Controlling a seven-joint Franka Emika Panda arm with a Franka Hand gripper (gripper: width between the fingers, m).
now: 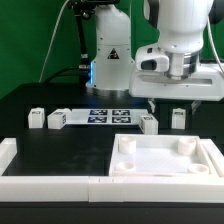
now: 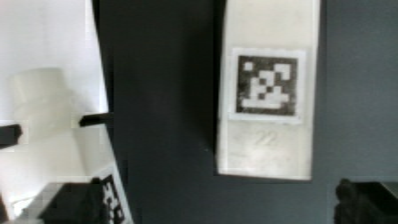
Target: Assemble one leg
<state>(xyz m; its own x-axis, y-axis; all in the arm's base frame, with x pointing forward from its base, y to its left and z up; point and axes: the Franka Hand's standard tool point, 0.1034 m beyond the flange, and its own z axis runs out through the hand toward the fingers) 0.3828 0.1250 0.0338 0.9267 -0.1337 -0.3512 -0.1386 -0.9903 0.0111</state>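
Nearest the lens, a white L-shaped barrier [image 1: 48, 180] lies along the table edge, just beside the white tray-like part [image 1: 165, 170] on the exterior view's right. The Panda arm [image 1: 185, 30] rises behind that tray, and its gripper [image 1: 168, 100] hangs beyond the tray's far edge. The marker board [image 1: 105, 115] lies flat behind the tray's far corner, on the exterior view's left.

Four small pegs lie behind the tray. Two [image 1: 150, 123] [image 1: 180, 118] are just beyond its far rim, under the gripper. Two more [image 1: 36, 119] [image 1: 57, 119] are well apart from it, past the marker board.

In the wrist view the leg [image 2: 267, 90] shows its square marker face. The fingertips [image 2: 80, 200] stand wide apart, clear of the leg and gripping nothing. I cannot tell which of the two near pegs it is.

This looks like the approach before the first grasp. Next, I judge, the gripper must centre over the leg, descend until the fingers straddle it, and close squarely.
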